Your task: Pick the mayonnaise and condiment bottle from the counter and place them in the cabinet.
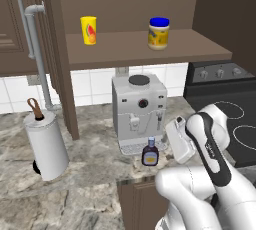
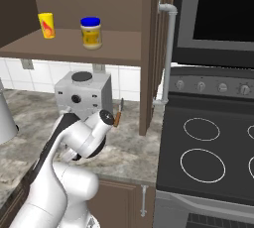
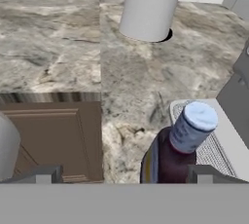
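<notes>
Jaws spread wide and holding nothing, the gripper [image 3: 124, 175] hangs just to the right of and a little higher than the condiment bottle [image 3: 181, 146], its two dark fingertips [image 3: 44, 174] showing at the bottom of the hand view, one to the left of the bottle and one just right of its shoulder. The bottle sits off-centre between them, closer to the right tip, so by the look of it the hand needs to shift toward that side and drop lower before the fingers can close around the brown body below the neck

The condiment bottle [image 1: 150, 153] stands upright on the counter [image 1: 90, 174], long axis vertical, pale cap pointing up toward the camera on the hand, white label facing out toward the counter's front edge. It is just in front of the drip tray of the grey coffee machine [image 1: 138, 109], near the counter's front edge

The mayonnaise [image 1: 158, 33] already stands upright on the shelf of the cabinet [image 1: 150, 49], blue lid up, well apart from a yellow cup [image 1: 88, 30] further left on the same board. That leaves the bottle as the remaining half of the job, and the step in hand reads as the approach to pick it up, with the lift to the shelf to follow

A white paper towel roll [image 1: 46, 146] stands on the counter off to the left, well clear of the work
</notes>
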